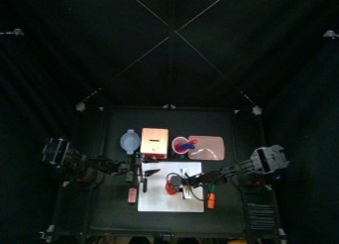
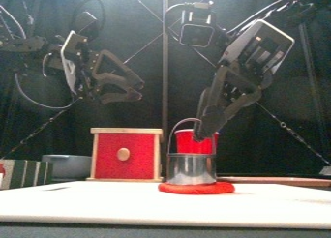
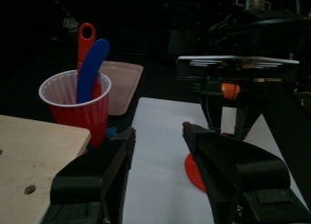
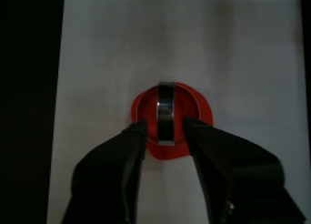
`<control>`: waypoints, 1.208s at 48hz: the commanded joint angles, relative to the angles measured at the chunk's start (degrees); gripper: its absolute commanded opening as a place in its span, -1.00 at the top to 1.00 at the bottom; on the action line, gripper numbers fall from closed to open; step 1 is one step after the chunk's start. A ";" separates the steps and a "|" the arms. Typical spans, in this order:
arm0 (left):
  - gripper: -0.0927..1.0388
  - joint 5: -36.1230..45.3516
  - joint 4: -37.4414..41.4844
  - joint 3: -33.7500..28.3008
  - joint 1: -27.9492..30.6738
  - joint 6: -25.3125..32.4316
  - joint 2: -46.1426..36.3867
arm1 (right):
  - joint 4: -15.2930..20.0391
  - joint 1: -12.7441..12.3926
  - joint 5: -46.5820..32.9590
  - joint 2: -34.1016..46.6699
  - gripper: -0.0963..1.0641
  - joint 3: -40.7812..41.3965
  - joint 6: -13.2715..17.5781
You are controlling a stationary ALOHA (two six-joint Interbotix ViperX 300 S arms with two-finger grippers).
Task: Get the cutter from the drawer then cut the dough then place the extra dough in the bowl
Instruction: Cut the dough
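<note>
The right gripper (image 2: 200, 129) is open around the wire handle (image 4: 165, 114) of the round metal cutter (image 2: 192, 168), which stands upright on the flat red dough disc (image 2: 196, 188), near the middle of the white cutting board (image 2: 91, 203). In the right wrist view the cutter sits a little off-centre on the dough, with red showing mostly at the right and bottom, so the cut should leave extra dough mostly on those sides.

The step in hand looks like the cut itself. To do it well, the push should go straight down through the handle with the cutter kept level, so that the rim bites evenly all round. A tilt would likely cut one side through and leave the other joined. A small twist at the bottom may help free the extra dough. The lift after that should be straight up, or the soft dough may drag across the board.

The left gripper (image 2: 119, 90) hangs above the board's left side with its jaws spread and empty, free to steady the dough. The blue-grey bowl (image 1: 129, 141) waits at the far left, beside the pale wooden box (image 2: 126, 155).
</note>
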 commanded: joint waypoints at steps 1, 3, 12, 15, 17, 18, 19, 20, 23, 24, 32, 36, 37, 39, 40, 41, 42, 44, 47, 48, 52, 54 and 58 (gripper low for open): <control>-0.65 -0.26 0.62 -2.02 -0.26 0.53 -0.18 | 0.00 -0.26 -2.37 -2.99 -0.57 -1.85 0.00; -0.66 -0.35 1.14 -2.29 -0.26 0.62 0.00 | -0.18 -0.35 -4.04 -3.78 -0.57 -1.67 0.00; -0.67 -1.14 1.76 -4.75 -2.90 1.23 4.75 | -2.29 -2.64 -14.15 -6.68 -0.57 2.64 -0.35; -0.67 -2.11 1.67 -5.80 -4.48 1.23 6.86 | -2.99 -3.78 -20.30 -8.17 -0.57 5.54 -1.05; -0.67 -2.81 1.41 -6.42 -5.27 1.23 8.00 | -3.52 -4.13 -23.38 -9.05 -0.57 7.21 -1.41; -0.67 -3.25 1.23 -6.77 -5.71 1.23 8.53 | -3.96 -4.39 -24.96 -9.40 -0.57 8.09 -1.49; -0.67 -3.96 0.88 -7.12 -6.33 1.23 9.23 | -4.57 -4.75 -26.63 -9.76 -0.57 8.96 -1.41; -0.67 -4.39 0.70 -7.29 -6.59 1.23 9.76 | -5.45 -5.45 -29.09 -10.20 -0.57 10.20 -1.41; -0.67 -6.77 -0.53 -7.65 -7.91 1.14 11.25 | -7.38 -6.42 -34.72 -10.99 -0.57 13.01 -1.41; -0.67 -7.38 -0.88 -7.65 -8.35 1.14 11.51 | -7.82 -6.77 -36.74 -10.90 -0.57 14.06 -1.32; -0.67 -12.30 -4.66 -7.65 -11.60 1.05 14.15 | -4.13 -7.65 -46.49 -8.00 -0.57 18.02 -7.03; -0.66 -14.41 -6.68 -7.73 -13.27 1.05 16.17 | 3.96 -7.03 -51.50 -4.57 -0.57 18.98 -13.80; -0.66 -14.85 -7.12 -7.65 -13.80 1.05 16.52 | 5.98 -6.42 -52.82 -3.78 -0.57 19.34 -15.38; -0.66 -15.82 -8.35 -7.73 -14.68 1.05 17.31 | 11.34 -4.57 -56.87 -1.67 -0.57 20.13 -19.42; -0.66 -16.26 -8.79 -7.82 -15.03 1.05 17.58 | 14.68 -3.25 -59.68 -0.53 -0.57 20.48 -21.71; -0.66 -16.70 -9.40 -7.91 -15.56 1.05 18.02 | 16.79 -2.29 -61.52 0.18 -0.57 20.65 -22.94; -0.66 -16.96 -9.84 -8.00 -15.82 1.05 18.28 | 18.72 -1.32 -63.28 0.79 -0.57 20.74 -24.08; -0.66 -17.40 -10.46 -8.09 -16.17 1.05 18.98 | 22.94 0.97 -66.80 2.46 -0.57 20.83 -26.54; -0.66 -17.67 -11.16 -8.17 -16.61 1.05 20.48 | 27.25 3.69 -69.61 4.31 -0.57 20.65 -28.13; -0.66 -17.67 -11.25 -8.35 -16.70 0.97 20.74 | 28.12 4.48 -70.14 5.01 -0.57 20.48 -28.30; -0.66 -17.67 -11.25 -9.14 -17.14 0.97 21.62 | 28.39 5.89 -70.40 6.06 -0.57 20.13 -27.95; -0.66 -17.67 -11.25 -9.67 -17.23 1.05 22.06 | 28.65 6.42 -70.40 6.33 -0.57 20.04 -27.86; -0.66 -17.67 -11.25 -10.20 -16.96 1.14 23.29 | 29.09 6.59 -70.40 6.77 -0.57 20.30 -28.21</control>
